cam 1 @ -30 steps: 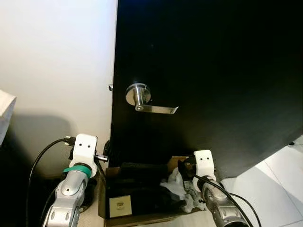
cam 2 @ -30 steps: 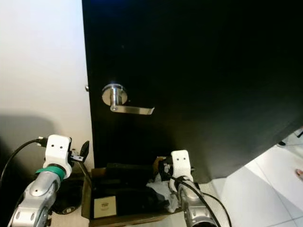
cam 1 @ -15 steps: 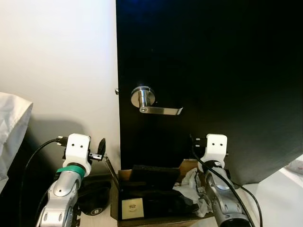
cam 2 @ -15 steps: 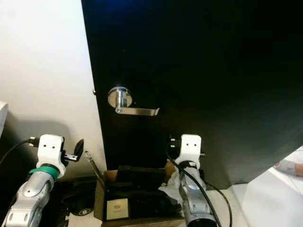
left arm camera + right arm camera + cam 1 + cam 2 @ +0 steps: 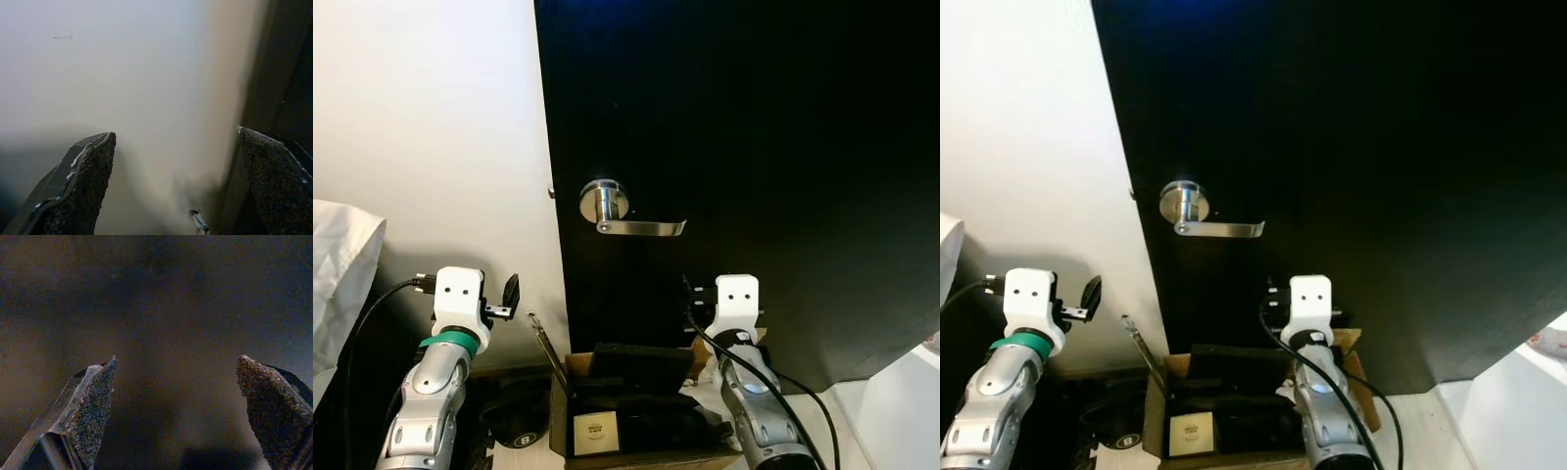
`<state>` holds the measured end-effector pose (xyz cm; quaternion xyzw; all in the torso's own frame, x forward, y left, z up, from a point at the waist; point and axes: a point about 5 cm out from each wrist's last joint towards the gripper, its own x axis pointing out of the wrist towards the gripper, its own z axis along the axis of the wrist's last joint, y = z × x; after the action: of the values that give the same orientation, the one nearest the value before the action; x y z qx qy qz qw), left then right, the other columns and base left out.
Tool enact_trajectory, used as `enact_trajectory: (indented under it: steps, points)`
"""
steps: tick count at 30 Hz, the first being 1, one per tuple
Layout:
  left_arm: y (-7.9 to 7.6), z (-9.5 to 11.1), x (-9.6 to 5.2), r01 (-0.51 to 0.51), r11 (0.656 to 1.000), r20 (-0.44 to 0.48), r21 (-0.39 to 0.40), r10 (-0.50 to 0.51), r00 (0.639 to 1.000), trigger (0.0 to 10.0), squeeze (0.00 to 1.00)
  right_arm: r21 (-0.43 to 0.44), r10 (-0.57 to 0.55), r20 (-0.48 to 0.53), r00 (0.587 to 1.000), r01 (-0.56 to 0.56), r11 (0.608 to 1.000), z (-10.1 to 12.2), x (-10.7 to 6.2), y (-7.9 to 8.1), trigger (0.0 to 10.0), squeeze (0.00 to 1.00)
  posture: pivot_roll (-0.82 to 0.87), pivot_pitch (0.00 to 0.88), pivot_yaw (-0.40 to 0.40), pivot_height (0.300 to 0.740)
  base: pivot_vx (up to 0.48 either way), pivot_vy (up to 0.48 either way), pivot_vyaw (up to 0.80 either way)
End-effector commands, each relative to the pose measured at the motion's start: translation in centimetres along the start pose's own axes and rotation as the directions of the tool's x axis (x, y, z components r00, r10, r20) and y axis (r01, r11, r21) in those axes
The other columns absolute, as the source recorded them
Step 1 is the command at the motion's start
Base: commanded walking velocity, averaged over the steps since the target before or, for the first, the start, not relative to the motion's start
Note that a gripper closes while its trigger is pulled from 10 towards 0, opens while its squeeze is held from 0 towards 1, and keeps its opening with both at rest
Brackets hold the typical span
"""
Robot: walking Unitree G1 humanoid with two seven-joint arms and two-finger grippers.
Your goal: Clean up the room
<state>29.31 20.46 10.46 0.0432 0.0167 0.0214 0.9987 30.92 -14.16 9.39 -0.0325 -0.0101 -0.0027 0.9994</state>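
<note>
Right claw (image 5: pixel 176 396) spread before dark door (image 5: pixel 754 117), box (image 5: pixel 646 431) contents shadowed

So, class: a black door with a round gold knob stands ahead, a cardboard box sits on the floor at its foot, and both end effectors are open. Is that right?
Not quite. The black door has a silver lever handle, not a round gold knob, as the left eye view shows. The cardboard box does sit at its foot, and the left end effector and right end effector are open.

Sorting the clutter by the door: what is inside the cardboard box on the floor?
The cardboard box holds dark items, among them a flat black piece leaning at the back and a small white label. The right arm covers its right side, so what lies there cannot be seen.
</note>
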Motion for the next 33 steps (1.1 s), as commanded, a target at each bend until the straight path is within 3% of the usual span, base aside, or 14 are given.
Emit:
enact_trajectory:
  steps: [1,14,33]
  points:
    - [-0.2,-0.3,0.0,0.007,1.000,-0.008,-0.013,-0.007,1.000,10.0,0.00,-0.007,0.008,-0.015,1.000,-0.008,1.000,-0.2,-0.3,0.4,10.0,0.00,0.09,0.000,0.071,0.740,0.000,0.000,0.00]
    - [-1.0,-0.4,0.0,0.044,0.999,-0.003,-0.017,-0.044,0.999,10.0,0.00,-0.017,0.019,-0.054,0.998,-0.020,1.000,-0.5,0.1,1.1,10.0,0.00,0.09,0.000,0.048,0.740,0.000,0.000,0.00]
    - [-1.3,-0.6,-0.3,0.061,0.998,0.005,-0.021,-0.061,0.998,10.0,0.00,0.003,0.007,-0.083,0.997,-0.007,1.000,-0.8,0.0,0.7,10.0,0.00,0.09,0.000,0.031,0.740,0.000,0.000,0.00]
